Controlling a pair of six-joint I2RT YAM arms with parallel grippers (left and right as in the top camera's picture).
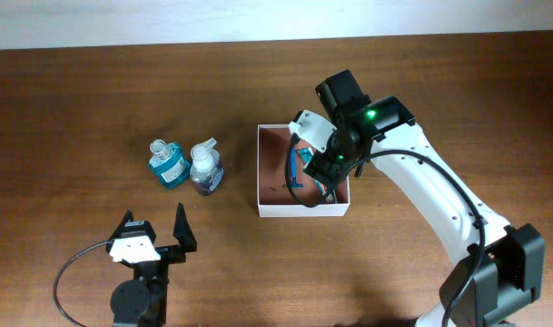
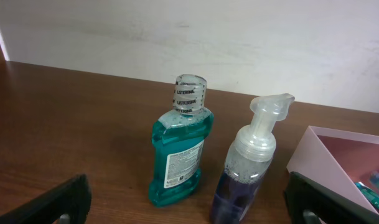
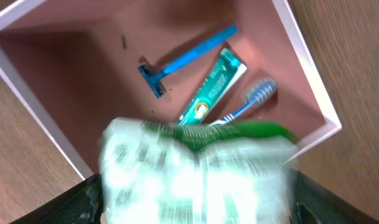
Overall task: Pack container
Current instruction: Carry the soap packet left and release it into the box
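Observation:
The container (image 1: 303, 211) is a square white-walled box with a reddish-brown floor at the table's middle; it also shows in the right wrist view (image 3: 313, 93) and the left wrist view (image 2: 320, 155). In it lie a blue razor (image 3: 183, 61), a green toothpaste tube (image 3: 214, 84) and a toothbrush (image 3: 251, 99). My right gripper (image 1: 326, 168) hangs over the box, its fingers (image 3: 192, 199) spread wide. A green and white packet (image 3: 195, 168) sits between them, blurred while the box is sharp. My left gripper (image 1: 155, 222) is open and empty, near the front edge (image 2: 189, 205).
A teal mouthwash bottle (image 1: 168, 163) and a purple foam-pump bottle (image 1: 206, 168) stand upright left of the box, just ahead of my left gripper. Both show close in the left wrist view, the mouthwash (image 2: 180, 149) left of the pump bottle (image 2: 251, 162).

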